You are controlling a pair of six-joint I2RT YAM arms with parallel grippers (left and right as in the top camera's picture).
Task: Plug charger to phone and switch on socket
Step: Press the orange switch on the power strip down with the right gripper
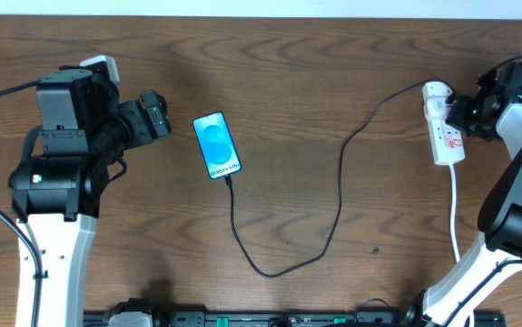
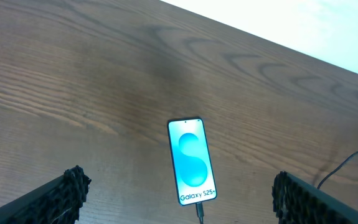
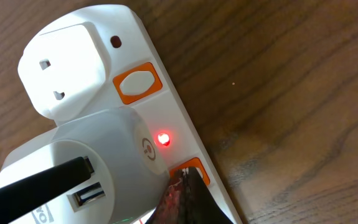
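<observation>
The phone [image 1: 216,144] lies on the table with its blue "Galaxy S25+" screen up; it also shows in the left wrist view [image 2: 192,160]. The black charger cable [image 1: 338,195] runs from the phone's bottom edge in a loop to the white socket strip [image 1: 442,123]. Its plug tip [image 2: 200,210] sits in the phone. My left gripper [image 2: 179,199] is open, above and left of the phone. My right gripper [image 3: 185,193] is shut, its tip pressing an orange switch [image 3: 194,169] on the socket strip [image 3: 135,56]. A red light [image 3: 163,138] glows beside the white adapter [image 3: 85,168].
A second orange switch [image 3: 138,82] and an empty socket [image 3: 66,68] sit further along the strip. The strip's thick white cord [image 1: 454,204] runs toward the front edge by the right arm's base [image 1: 515,227].
</observation>
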